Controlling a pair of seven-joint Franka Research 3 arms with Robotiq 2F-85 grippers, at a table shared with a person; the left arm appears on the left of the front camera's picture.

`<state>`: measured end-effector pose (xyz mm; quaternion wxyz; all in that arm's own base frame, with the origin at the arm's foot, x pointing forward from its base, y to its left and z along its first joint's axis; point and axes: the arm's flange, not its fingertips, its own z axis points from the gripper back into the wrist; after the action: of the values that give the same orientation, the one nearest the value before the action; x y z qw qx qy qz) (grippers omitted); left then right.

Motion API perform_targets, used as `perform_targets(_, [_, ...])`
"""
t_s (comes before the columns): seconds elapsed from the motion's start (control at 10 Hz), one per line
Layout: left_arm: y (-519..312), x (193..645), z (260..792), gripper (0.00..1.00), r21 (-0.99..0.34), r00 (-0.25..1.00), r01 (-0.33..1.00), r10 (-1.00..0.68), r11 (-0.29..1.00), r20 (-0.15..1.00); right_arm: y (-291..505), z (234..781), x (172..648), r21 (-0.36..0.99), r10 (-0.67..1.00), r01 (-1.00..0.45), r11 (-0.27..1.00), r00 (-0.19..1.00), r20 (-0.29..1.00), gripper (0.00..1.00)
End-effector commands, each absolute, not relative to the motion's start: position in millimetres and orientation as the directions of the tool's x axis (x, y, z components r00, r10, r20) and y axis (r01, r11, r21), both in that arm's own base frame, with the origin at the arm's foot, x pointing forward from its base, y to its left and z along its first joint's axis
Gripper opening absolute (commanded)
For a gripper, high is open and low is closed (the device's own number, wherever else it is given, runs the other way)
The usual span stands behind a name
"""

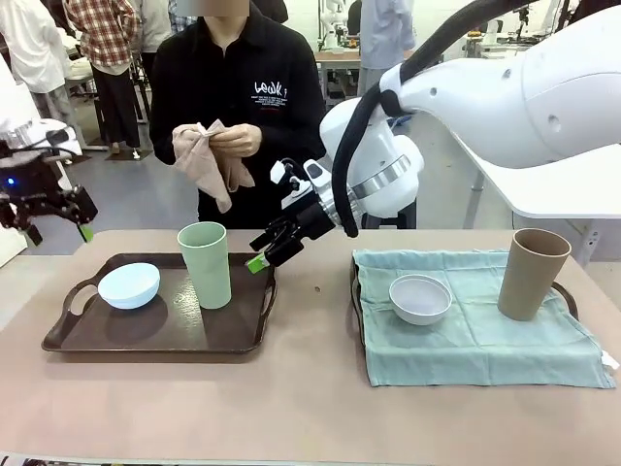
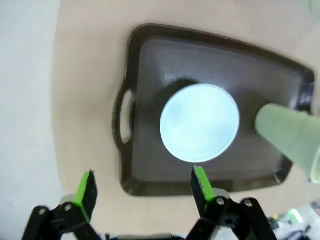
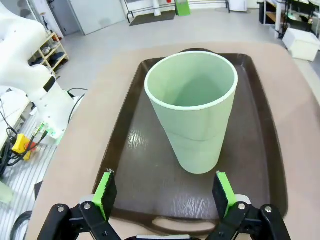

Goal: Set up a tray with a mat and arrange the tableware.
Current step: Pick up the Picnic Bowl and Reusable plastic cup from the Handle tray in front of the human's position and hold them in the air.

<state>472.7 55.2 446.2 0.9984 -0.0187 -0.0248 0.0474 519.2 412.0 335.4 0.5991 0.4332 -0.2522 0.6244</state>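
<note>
Left hand (image 1: 60, 228): high above the table's (image 1: 310, 408) left end, fingers spread wide and empty; its wrist view (image 2: 142, 185) looks straight down on the bowl.
Dark tray (image 1: 155, 345): left half of the table, long axis running left to right, bare.
Pale blue bowl (image 1: 129, 284): left part of the dark tray (image 2: 125, 107), open side up (image 2: 199, 122).
Pale green cup (image 1: 206, 264): upright in the tray's right part, long axis vertical, mouth up (image 3: 192, 107).
Right hand (image 1: 260, 250): just right of the green cup over the tray's right rim, pointing left at it, fingers wide apart with nothing between them (image 3: 165, 192).
Person: at the far side, both hands holding a beige cloth (image 1: 209, 160).
Mat (image 1: 485, 330): teal, spread over a second tray (image 1: 355, 291) on the right.
White-grey bowl (image 1: 420, 298): on the mat's left part, open side up.
Tan-brown cup (image 1: 532, 274): upright on the mat's far right, mouth up.
</note>
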Motion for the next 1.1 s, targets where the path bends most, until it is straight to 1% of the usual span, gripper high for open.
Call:
perform_targets(0.0, [56, 472, 427, 0.96, -0.063, 0.998, -0.062, 0.061, 0.996, -0.009, 429, 328, 531, 0.179, 0.51, -0.96, -0.216, 0.045, 0.859, 1.0])
perform_targets(0.2, [54, 474, 407, 0.96, -0.033, 1.0, -0.024, 0.024, 0.999, -0.018, 444, 323, 538, 0.145, 0.505, -0.962, -0.232, 0.008, 0.863, 1.0])
perform_targets(0.3, [54, 473, 396, 0.96, -0.023, 1.0, -0.004, 0.004, 1.0, -0.021, 449, 320, 541, 0.106, 0.52, -0.978, -0.182, -0.004, 0.854, 1.0])
perform_targets(0.4, [51, 471, 387, 0.96, -0.031, 0.999, 0.032, -0.033, 0.999, -0.022, 455, 318, 541, 0.08, 0.521, -0.983, -0.165, -0.018, 0.853, 1.0])
perform_targets(0.5, [47, 469, 381, 0.96, -0.026, 0.998, 0.067, -0.067, 0.997, -0.02, 461, 316, 542, 0.068, 0.523, -0.982, -0.177, -0.036, 0.852, 1.0])
perform_targets(0.7, [43, 471, 372, 0.96, -0.03, 0.997, 0.074, -0.075, 0.997, -0.017, 468, 313, 542, 0.087, 0.53, -0.979, -0.187, -0.025, 0.848, 1.0])
perform_targets(1.0, [38, 478, 365, 0.96, -0.04, 0.996, 0.088, -0.088, 0.995, -0.001, 477, 315, 542, 0.066, 0.516, -0.978, -0.197, -0.047, 0.855, 1.0])
